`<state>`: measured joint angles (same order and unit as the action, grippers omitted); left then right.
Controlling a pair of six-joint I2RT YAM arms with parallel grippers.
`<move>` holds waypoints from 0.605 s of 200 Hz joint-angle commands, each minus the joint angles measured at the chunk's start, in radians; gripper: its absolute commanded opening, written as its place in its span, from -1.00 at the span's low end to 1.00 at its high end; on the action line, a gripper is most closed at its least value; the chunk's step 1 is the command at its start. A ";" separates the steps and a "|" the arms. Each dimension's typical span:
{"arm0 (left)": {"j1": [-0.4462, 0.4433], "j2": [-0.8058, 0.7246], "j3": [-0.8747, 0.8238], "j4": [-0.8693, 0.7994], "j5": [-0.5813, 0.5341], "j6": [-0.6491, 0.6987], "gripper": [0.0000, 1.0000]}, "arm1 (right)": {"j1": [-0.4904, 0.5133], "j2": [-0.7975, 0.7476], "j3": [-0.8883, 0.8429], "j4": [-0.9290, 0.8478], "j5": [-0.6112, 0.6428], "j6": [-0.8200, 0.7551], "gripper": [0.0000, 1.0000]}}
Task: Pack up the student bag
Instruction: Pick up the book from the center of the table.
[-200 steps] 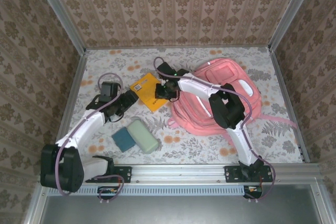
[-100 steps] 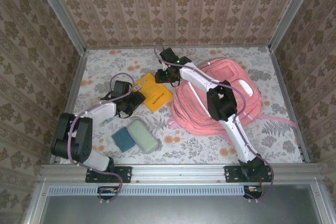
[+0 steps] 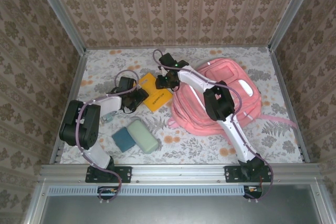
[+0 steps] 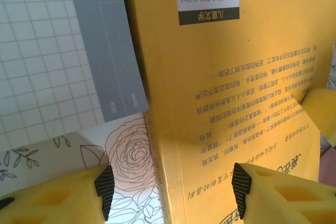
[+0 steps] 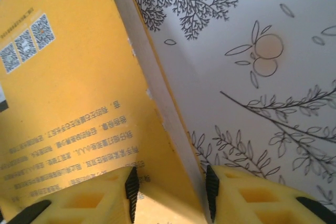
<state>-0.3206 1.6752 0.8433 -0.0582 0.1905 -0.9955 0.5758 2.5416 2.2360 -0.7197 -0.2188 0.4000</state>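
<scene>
The student bag [image 3: 227,72], pink with white trim, lies at the right of the table. A yellow book [image 3: 157,97] lies flat just to its left. My left gripper [image 3: 137,97] is at the book's left edge. In the left wrist view its jaws [image 4: 172,187] stand open astride the book's spine [image 4: 168,182]. My right gripper [image 3: 164,81] is at the book's far edge. In the right wrist view its jaws [image 5: 171,191] are open, one finger over the cover [image 5: 68,103], the other beside the white page edge [image 5: 157,93].
A grey-and-white gridded notebook [image 4: 100,51] lies at the book's left side. A pale green case [image 3: 143,135] and a blue block [image 3: 122,139] lie near the front left. Patterned walls close in the floral tablecloth [image 3: 273,140] on three sides.
My left gripper has slid right onto the book's left edge and narrowed a little. My right gripper moved toward the back, then settled at the book's far edge.
</scene>
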 commanded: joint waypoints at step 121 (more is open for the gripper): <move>-0.008 -0.127 -0.051 0.277 0.165 0.002 -0.01 | 0.043 -0.090 -0.164 -0.014 -0.125 0.090 -0.44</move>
<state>-0.3126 1.6451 0.8062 -0.0082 0.2245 -0.9943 0.5884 2.4626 2.0987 -0.6865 -0.2634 0.4721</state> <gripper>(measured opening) 0.512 0.280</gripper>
